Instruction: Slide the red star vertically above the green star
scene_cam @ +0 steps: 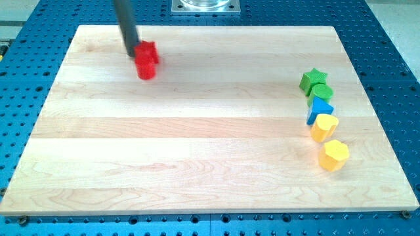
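One pale wooden table (197,131) lies on a blue perforated base (387,39); no writing is readable. No claw shows: my tip (136,54) touches the left side of the red star (148,52), with a second red block (146,69) just below it, its shape unclear. At the view's right sit the green star (313,80), a green block (321,92), a blue block (320,109) and two yellow blocks (324,126) (334,155). A metal mount (206,6) is cut off at top.
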Robot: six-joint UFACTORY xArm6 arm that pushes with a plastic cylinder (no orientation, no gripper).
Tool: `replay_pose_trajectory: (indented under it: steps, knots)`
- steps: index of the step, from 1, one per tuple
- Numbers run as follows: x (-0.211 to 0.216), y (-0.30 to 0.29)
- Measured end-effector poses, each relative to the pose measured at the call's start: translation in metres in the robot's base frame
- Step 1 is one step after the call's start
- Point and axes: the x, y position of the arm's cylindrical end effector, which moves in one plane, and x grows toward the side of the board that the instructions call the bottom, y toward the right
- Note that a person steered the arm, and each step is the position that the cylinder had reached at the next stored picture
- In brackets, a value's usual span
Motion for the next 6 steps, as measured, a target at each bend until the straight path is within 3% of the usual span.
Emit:
replay_pose_trajectory:
  steps: [1,3,5,6]
  knots:
    - [0.016,0.066]
    - [0.052,0.056]
    - [0.051,0.173]
    - [0.056,0.169]
